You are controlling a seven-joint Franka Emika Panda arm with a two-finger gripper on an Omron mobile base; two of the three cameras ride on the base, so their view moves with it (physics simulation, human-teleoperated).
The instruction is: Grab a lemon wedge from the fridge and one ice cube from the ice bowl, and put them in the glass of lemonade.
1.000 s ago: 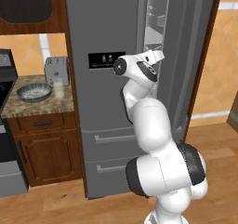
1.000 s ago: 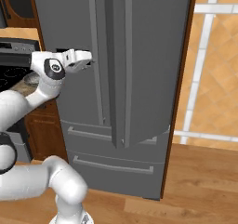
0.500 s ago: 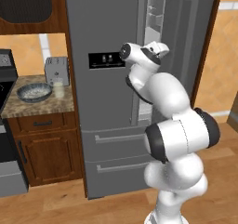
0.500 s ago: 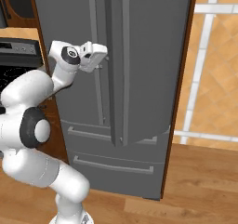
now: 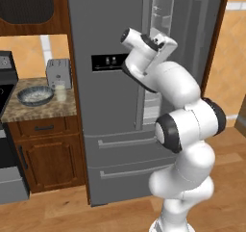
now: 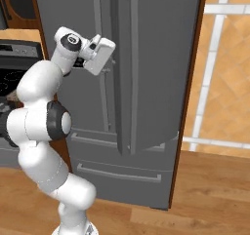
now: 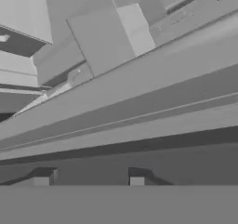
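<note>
The tall grey fridge [image 5: 110,110] [image 6: 156,58] has its right door ajar, and white door shelves [image 5: 161,9] show in the gap. My gripper [image 5: 168,43] is raised against that gap, its hand [image 6: 100,54] just left of the door's edge. In the hand view my gripper [image 7: 88,181] has its fingertips [image 7: 42,181] apart, with grey fridge surfaces close ahead; whether they touch anything I cannot tell. The blue-grey ice bowl [image 5: 35,96] and the small glass of lemonade [image 5: 60,92] sit on the counter at left. The lemon wedge is hidden.
A grey toaster [image 5: 58,73] stands behind the glass on the speckled counter [image 5: 43,111] over wooden cabinets. A dark stove [image 6: 14,68] lies further left. The arm's elbow [image 5: 192,125] bulges in front of the fridge's lower drawers [image 5: 120,168]. Wooden floor lies to the right.
The arm has swung up and to the right, and its elbow has come forward. The hand has risen at the dispenser panel's side, by the gap at the right door.
</note>
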